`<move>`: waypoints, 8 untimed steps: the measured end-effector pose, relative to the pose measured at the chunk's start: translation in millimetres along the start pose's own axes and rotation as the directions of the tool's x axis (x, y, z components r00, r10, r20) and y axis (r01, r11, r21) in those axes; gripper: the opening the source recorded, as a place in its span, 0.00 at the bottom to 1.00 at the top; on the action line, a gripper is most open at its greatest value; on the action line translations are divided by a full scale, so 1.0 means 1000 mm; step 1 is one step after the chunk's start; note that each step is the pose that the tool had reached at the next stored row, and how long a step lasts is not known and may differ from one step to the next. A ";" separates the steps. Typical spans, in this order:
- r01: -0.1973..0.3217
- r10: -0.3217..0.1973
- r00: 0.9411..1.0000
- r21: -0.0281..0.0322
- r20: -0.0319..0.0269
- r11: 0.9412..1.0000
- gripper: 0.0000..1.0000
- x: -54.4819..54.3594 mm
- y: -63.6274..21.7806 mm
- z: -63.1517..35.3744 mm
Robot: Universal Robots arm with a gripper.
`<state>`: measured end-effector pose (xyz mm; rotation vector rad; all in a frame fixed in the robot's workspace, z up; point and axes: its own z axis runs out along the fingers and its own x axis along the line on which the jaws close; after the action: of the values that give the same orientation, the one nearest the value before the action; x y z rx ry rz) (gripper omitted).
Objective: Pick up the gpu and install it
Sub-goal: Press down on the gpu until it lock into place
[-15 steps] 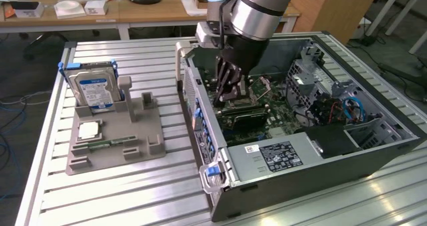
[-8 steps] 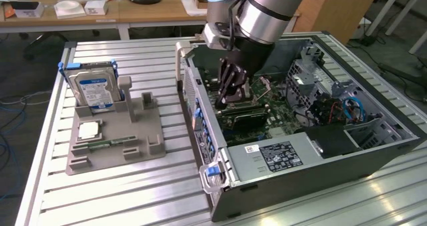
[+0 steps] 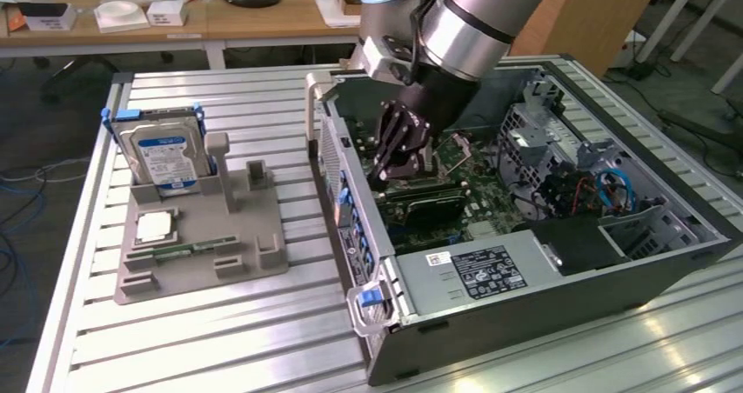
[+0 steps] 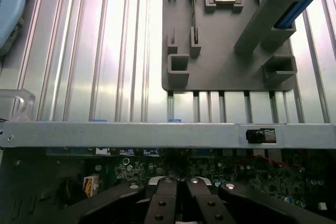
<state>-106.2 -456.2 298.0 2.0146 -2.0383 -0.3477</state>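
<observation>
Hovering shut hand inside case, gpu just below.

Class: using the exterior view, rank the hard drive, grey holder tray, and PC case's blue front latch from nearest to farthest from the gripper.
From the gripper:
1. Blue latch, on the case's near end.
2. Grey tray, on the exterior view's left.
3. Hard drive, upright at the tray's far-left corner.

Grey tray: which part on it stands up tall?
The blue-labelled hard drive stands upright on the grey tray; the square chip and green stick sit low.
</observation>
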 end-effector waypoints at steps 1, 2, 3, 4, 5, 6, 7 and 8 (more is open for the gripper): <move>0.000 0.000 1.000 0.000 0.000 1.000 0.10 0.000 -0.0003 0.0007; 0.000 0.000 1.000 0.000 0.000 1.000 0.10 0.000 -0.0005 0.0010; 0.000 0.000 1.000 0.000 0.000 1.000 0.10 0.000 -0.0005 0.0012; 0.000 0.000 1.000 0.000 0.000 1.000 0.10 0.000 -0.0008 0.0019; 0.000 0.000 1.000 0.000 0.000 1.000 0.10 0.000 -0.0011 0.0027; 0.000 0.000 1.000 -0.001 0.000 1.000 0.10 0.000 -0.0015 0.0039; 0.000 0.000 1.000 -0.001 0.000 1.000 0.10 0.000 -0.0019 0.0050; 0.000 0.000 1.000 -0.002 0.000 1.000 0.10 0.000 -0.0022 0.0062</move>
<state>-106.2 -456.2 291.4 2.0132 -2.0371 -0.3500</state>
